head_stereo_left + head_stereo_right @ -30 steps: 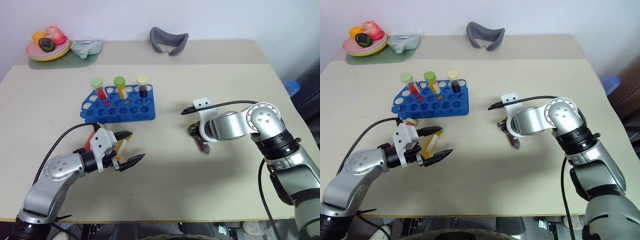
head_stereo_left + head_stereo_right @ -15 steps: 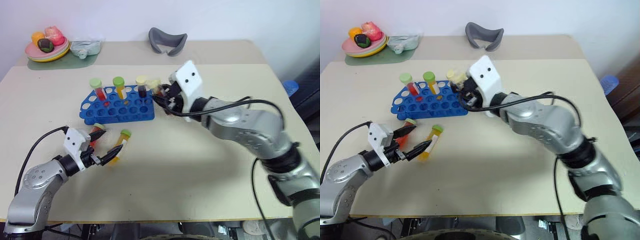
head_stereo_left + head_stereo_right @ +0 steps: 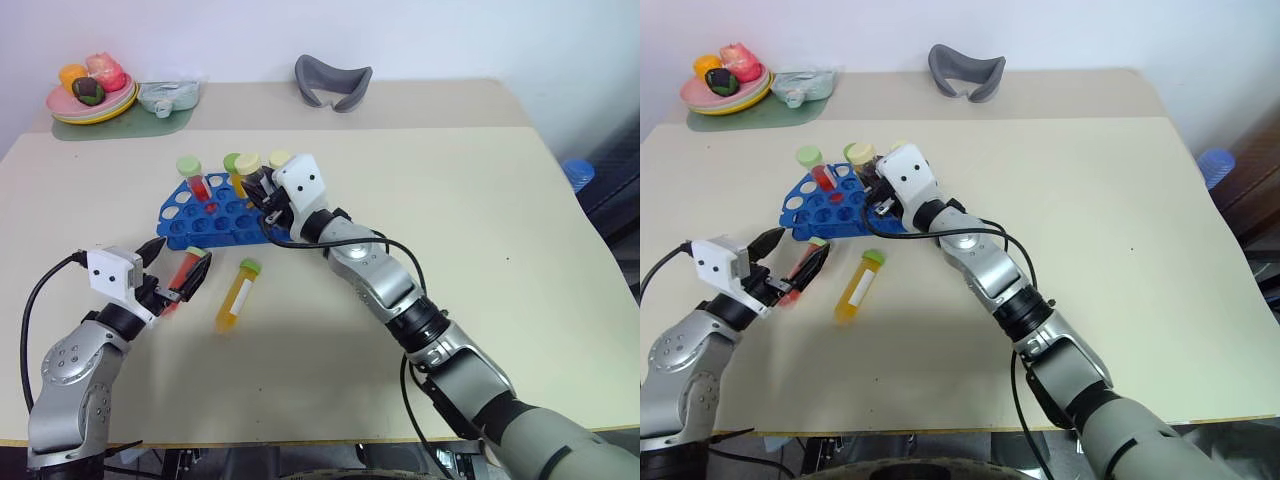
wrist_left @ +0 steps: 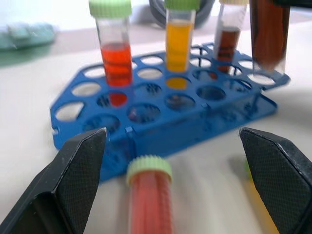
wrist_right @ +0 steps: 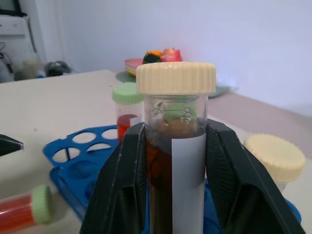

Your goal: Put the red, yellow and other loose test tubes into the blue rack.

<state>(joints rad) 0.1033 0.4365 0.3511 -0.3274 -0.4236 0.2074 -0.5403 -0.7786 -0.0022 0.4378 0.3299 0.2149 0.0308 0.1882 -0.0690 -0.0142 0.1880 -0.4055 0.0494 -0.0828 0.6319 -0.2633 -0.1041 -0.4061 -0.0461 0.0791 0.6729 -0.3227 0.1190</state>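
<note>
Holding the brown tube (image 5: 173, 161) upright between closed right fingers (image 5: 122, 190) above the rack (image 3: 225, 215). Left fingers (image 4: 80, 170) gape wide around the red tube (image 4: 148, 195) lying on the counter (image 3: 480, 230). Light, stiff, likely slippery: grip mid-barrel below the cap.

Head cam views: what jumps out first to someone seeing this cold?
The right gripper, reaching across the table, holds a dark-brown tube upright over the blue rack, which already has three capped tubes standing in it. Nearer the robot, the open left gripper straddles a red tube lying on the table, with a yellow-orange tube lying beside it.
</note>
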